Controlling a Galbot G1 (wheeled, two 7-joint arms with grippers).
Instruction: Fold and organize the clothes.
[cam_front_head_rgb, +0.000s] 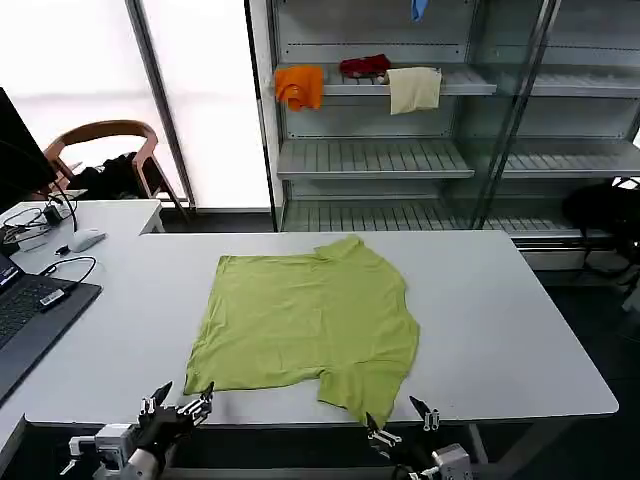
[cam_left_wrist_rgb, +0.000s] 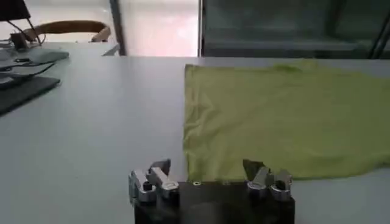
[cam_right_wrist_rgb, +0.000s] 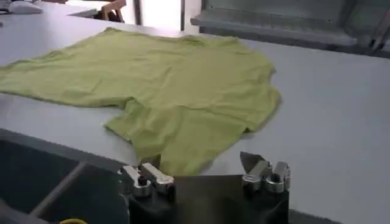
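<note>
The lime yellow-green T-shirt (cam_front_head_rgb: 310, 320) lies spread flat on the white table (cam_front_head_rgb: 500, 330), one sleeve reaching the near edge. My left gripper (cam_front_head_rgb: 180, 403) hovers open at the table's front edge, just short of the shirt's near left corner (cam_left_wrist_rgb: 201, 164). My right gripper (cam_front_head_rgb: 402, 420) is open too, at the front edge beside the near sleeve (cam_right_wrist_rgb: 177, 137). Nothing sits between either pair of fingers. In the left wrist view the shirt (cam_left_wrist_rgb: 286, 115) stretches ahead of the gripper (cam_left_wrist_rgb: 207, 172); in the right wrist view the gripper (cam_right_wrist_rgb: 201, 164) faces the sleeve's hem.
A laptop (cam_front_head_rgb: 30, 310), cables and a mouse (cam_front_head_rgb: 85, 239) sit on the left tables. Behind the table a metal shelf unit (cam_front_head_rgb: 420, 120) carries an orange cloth (cam_front_head_rgb: 300, 86), a red item and a cream cloth (cam_front_head_rgb: 414, 88). A wooden chair (cam_front_head_rgb: 105, 150) stands far left.
</note>
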